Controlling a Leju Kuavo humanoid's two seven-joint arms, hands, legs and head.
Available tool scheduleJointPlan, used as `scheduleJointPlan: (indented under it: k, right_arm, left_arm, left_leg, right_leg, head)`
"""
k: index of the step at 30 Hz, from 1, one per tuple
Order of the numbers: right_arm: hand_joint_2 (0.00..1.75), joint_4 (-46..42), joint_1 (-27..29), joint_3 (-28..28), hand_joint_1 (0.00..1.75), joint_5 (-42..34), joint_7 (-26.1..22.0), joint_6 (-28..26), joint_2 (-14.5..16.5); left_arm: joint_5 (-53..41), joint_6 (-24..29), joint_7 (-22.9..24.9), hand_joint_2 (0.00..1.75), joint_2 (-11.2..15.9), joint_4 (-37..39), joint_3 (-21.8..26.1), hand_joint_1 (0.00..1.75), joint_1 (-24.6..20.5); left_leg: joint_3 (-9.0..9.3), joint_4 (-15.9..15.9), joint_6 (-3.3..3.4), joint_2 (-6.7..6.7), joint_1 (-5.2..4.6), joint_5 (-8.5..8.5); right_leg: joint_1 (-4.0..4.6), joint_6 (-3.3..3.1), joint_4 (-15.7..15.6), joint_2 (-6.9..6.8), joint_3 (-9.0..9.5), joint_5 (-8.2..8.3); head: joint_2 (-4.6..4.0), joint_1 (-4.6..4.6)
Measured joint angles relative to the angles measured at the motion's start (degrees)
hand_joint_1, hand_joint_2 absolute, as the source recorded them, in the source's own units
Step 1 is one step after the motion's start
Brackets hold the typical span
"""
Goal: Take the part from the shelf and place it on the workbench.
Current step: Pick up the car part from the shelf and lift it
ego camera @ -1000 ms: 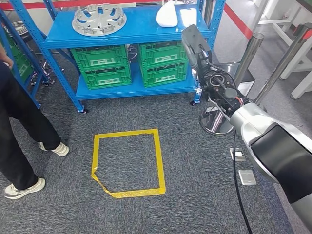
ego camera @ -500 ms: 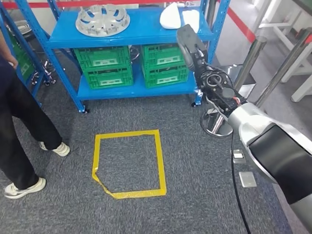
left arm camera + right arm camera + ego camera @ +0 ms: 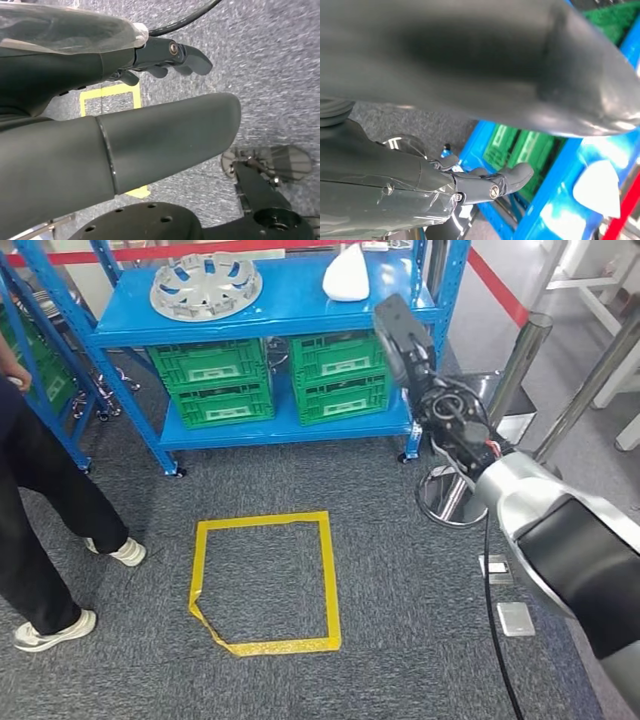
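A: Nearest item?
B: Grey carpet [image 3: 392, 570] with a yellow tape square [image 3: 264, 580], one corner torn. A person's dark trouser legs and white shoes [image 3: 45, 625] stand at the left edge.

A: Left hand?
B: Left hand [image 3: 166, 55], seen from its own wrist camera, hangs over the carpet. Fingers extended and apart from the thumb, nothing in them.

A: Right hand?
B: Right hand [image 3: 404, 335] is raised on its silver arm in front of the blue shelf [image 3: 294, 300], level with the right end of the top board. From the wrist camera its fingers [image 3: 508, 177] lie straight, thumb well clear of them, holding nothing.

A: The part?
B: White part [image 3: 346, 273] lies on the top board, toward the right, near the hand and apart from it. A silver wheel cover [image 3: 205, 285] lies on the same board, to the left. Green crates [image 3: 272, 375] sit stacked on the lower board.

A: Beyond?
B: Chrome barrier posts [image 3: 521, 360] right of the shelf.
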Motion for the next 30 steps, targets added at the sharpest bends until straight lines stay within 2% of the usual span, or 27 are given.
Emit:
scheduleJointPlan:
  k: [3,4,5,6,7,8,9,10,13,14,15,16,18,19,20,21,23,24,25,26,27,28,30]
  right_arm:
    - [0.0,0.01,0.02,0.05,0.0,0.0,-0.04,0.17,0.05]
    - [0.0,0.02,0.11,0.08,0.0,0.0,-0.03,0.23,0.06]
    - [0.0,0.02,0.15,0.09,0.0,0.0,-0.03,0.27,0.07]
    - [0.0,0.02,0.14,0.09,0.0,0.0,-0.03,0.27,0.07]
    - [0.0,0.02,0.08,0.09,0.0,0.0,-0.03,0.27,0.07]
    - [0.0,0.02,-0.02,0.09,0.0,0.0,-0.04,0.27,0.07]
    - [0.0,0.02,-0.12,0.09,0.0,0.0,-0.06,0.28,0.07]
    - [0.0,0.02,-0.22,0.09,0.0,0.01,-0.1,0.29,0.07]
    - [0.0,0.12,-0.29,0.14,0.0,0.18,-0.21,0.38,0.07]
    - [0.0,0.16,-0.31,0.15,0.0,0.34,-0.24,0.41,0.07]
    - [0.0,0.17,-0.39,0.16,0.0,0.49,-0.26,0.46,0.11]
    - [0.0,0.17,-0.47,0.16,0.0,0.63,-0.28,0.52,0.15]
    - [0.0,0.25,-0.53,0.19,0.0,0.76,-0.27,0.6,0.21]
    - [0.0,0.33,-0.41,0.22,0.0,0.76,-0.25,0.6,0.21]
    - [0.0,0.41,-0.28,0.27,0.0,0.77,-0.23,0.61,0.21]
    - [0.0,0.46,-0.16,0.31,0.0,0.77,-0.23,0.61,0.22]
    - [0.0,0.5,-0.15,0.35,0.0,0.78,-0.24,0.61,0.22]
    - [0.0,0.53,-0.22,0.38,0.0,0.78,-0.26,0.61,0.22]
    - [0.0,0.55,-0.32,0.41,0.0,0.78,-0.25,0.61,0.22]
    - [0.0,0.57,-0.34,0.44,0.0,0.78,-0.22,0.63,0.22]
    - [0.0,0.59,-0.33,0.47,0.0,0.78,-0.22,0.64,0.22]
    - [0.0,0.58,-0.31,0.47,0.0,0.78,-0.22,0.67,0.22]
    - [0.0,0.53,-0.26,0.46,0.0,0.79,-0.27,0.69,0.31]
  left_arm:
    - [0.0,0.0,0.0,0.0,-0.02,0.0,0.0,0.0,0.04]
    - [0.01,0.0,0.0,0.0,-0.05,0.0,0.0,0.0,0.1]
    - [0.01,0.0,0.0,0.0,-0.09,0.0,0.0,0.0,0.16]
    - [0.01,0.0,0.0,0.0,-0.11,0.0,0.0,0.0,0.21]
    - [0.02,0.0,0.0,0.0,-0.13,0.0,0.0,0.0,0.22]
    - [0.03,0.0,0.0,0.0,-0.09,0.0,0.0,0.0,0.2]
    - [0.05,0.0,-0.01,0.0,-0.04,0.0,0.0,0.0,0.15]
    - [0.07,0.01,-0.01,0.0,0.0,0.0,0.0,0.0,0.09]
    - [0.21,0.03,-0.03,0.0,0.03,0.01,0.0,0.0,0.01]
    - [0.24,0.03,-0.03,0.0,0.02,0.02,0.0,0.0,0.06]
    - [0.25,0.03,-0.04,0.0,0.0,0.02,0.0,0.0,0.08]
    - [0.25,0.04,-0.04,0.0,-0.01,0.02,0.0,0.0,0.06]
    - [0.25,0.04,-0.04,0.0,-0.01,0.02,0.0,0.0,-0.05]
    - [0.26,0.03,-0.04,0.0,-0.01,0.02,0.0,0.0,-0.02]
    - [0.26,0.03,-0.04,0.0,-0.04,0.02,0.0,0.0,0.09]
    - [0.25,0.02,-0.04,0.0,-0.09,0.01,-0.01,0.0,0.21]
    - [0.25,0.02,-0.04,0.0,-0.22,0.02,-0.02,0.0,0.36]
    - [0.25,0.03,-0.04,0.0,-0.27,0.02,-0.02,0.0,0.31]
    - [0.26,0.03,-0.04,0.0,-0.28,0.02,-0.02,0.0,0.2]
    - [0.26,0.04,-0.04,0.0,-0.28,0.02,-0.01,0.0,0.1]
    - [0.26,0.04,-0.05,0.0,-0.28,0.02,-0.01,0.0,0.02]
    - [0.26,0.04,-0.06,0.0,-0.28,0.02,-0.01,0.0,0.06]
    - [0.27,0.04,-0.07,0.0,-0.27,0.02,-0.02,0.0,0.19]
  left_leg:
    - [-7.71,12.68,0.1,0.29,-0.12,-4.17]
    - [-9.7,15.09,0.33,0.28,-0.23,-4.25]
    - [-10.18,14.58,0.66,0.28,-0.39,-2.99]
    - [-9.4,11.79,1.06,0.29,-0.58,-0.76]
    - [-7.49,7.1,1.56,0.33,-0.83,2.09]
    - [-5.34,2.4,1.96,0.43,-1.16,4.13]
    - [-3.66,-1.14,2.26,0.53,-1.47,5.38]
    - [-2.6,-3.33,2.47,0.6,-1.78,5.87]
    - [-1.64,-4.43,2.99,0.46,-1.9,5.37]
    - [-1.11,-4.59,3.24,0.41,-1.8,5.18]
    - [-0.56,-4.65,3.49,0.42,-1.76,4.97]
    - [-0.17,-4.69,3.7,0.42,-1.7,4.76]
    - [0.23,-4.67,3.95,0.31,-1.69,4.33]
    - [0.47,-4.66,3.95,0.22,-1.67,4.06]
    - [0.81,-4.65,3.88,0.11,-1.63,3.74]
    - [1.25,-4.62,3.76,0.0,-1.57,3.38]
    - [2.36,-4.57,3.41,-0.15,-1.45,2.52]
    - [2.79,-4.56,3.17,-0.2,-1.4,2.16]
    - [2.96,-4.58,2.87,-0.22,-1.36,1.86]
    - [2.98,-4.7,2.59,-0.2,-1.33,1.68]
    - [2.97,-4.75,2.3,-0.19,-1.36,1.61]
    - [3.07,-4.82,2.03,-0.12,-1.39,1.54]
    - [3.23,-3.91,1.61,-0.02,-1.45,1.49]
  right_leg:
    - [0.5,-0.69,-0.03,-0.07,0.51,-0.56]
    - [0.69,-0.83,-0.03,-0.07,0.74,-0.8]
    - [0.82,-0.88,-0.03,-0.07,1.04,-1.04]
    - [0.91,-0.89,-0.03,-0.07,1.4,-1.31]
    - [0.97,-0.85,-0.05,-0.07,1.84,-1.62]
    - [1.08,-0.69,-0.06,-0.07,2.18,-1.96]
    - [1.1,-0.48,-0.11,-0.05,2.44,-2.24]
    - [1.08,-0.2,-0.23,-0.03,2.63,-2.49]
    - [0.9,0.79,0.89,-0.14,2.75,-2.38]
    - [0.89,1.06,1.96,-0.27,2.49,-2.69]
    - [0.86,1.29,3.57,-0.38,1.74,-3.67]
    - [0.8,1.54,6.29,-0.48,0.3,-5.03]
    - [0.67,1.91,13.43,-0.5,-3.76,-7.92]
    - [0.62,2.01,16.09,-0.5,-5.72,-8.54]
    - [0.59,2.0,16.91,-0.5,-6.87,-8.12]
    - [0.58,1.96,15.9,-0.5,-7.13,-6.7]
    - [0.57,1.85,8.63,-0.5,-5.06,-1.34]
    - [0.71,1.79,5.0,-0.46,-3.93,0.35]
    - [0.87,1.51,2.02,-0.46,-2.93,1.3]
    - [1.02,1.13,0.41,-0.44,-2.34,1.52]
    - [1.17,0.66,-0.2,-0.45,-2.11,1.0]
    - [1.19,0.12,-0.59,-0.48,-1.73,1.04]
    - [1.0,-0.55,-0.97,-0.46,-0.73,0.95]
  head:
    - [0.0,-0.66]
    - [0.0,-0.73]
    - [0.0,-0.75]
    - [0.0,-0.76]
    - [0.0,-0.76]
    - [0.0,-0.78]
    - [0.0,-0.78]
    - [0.0,-0.8]
    - [0.0,-0.61]
    - [0.0,-0.5]
    - [0.0,-0.38]
    - [0.0,-0.29]
    - [0.0,-0.08]
    - [0.0,0.07]
    - [0.0,0.26]
    - [0.0,0.48]
    - [0.0,0.89]
    - [-0.01,0.89]
    - [-0.01,0.93]
    - [-0.01,0.95]
    - [-0.01,0.86]
    - [0.0,0.88]
    - [0.0,0.76]
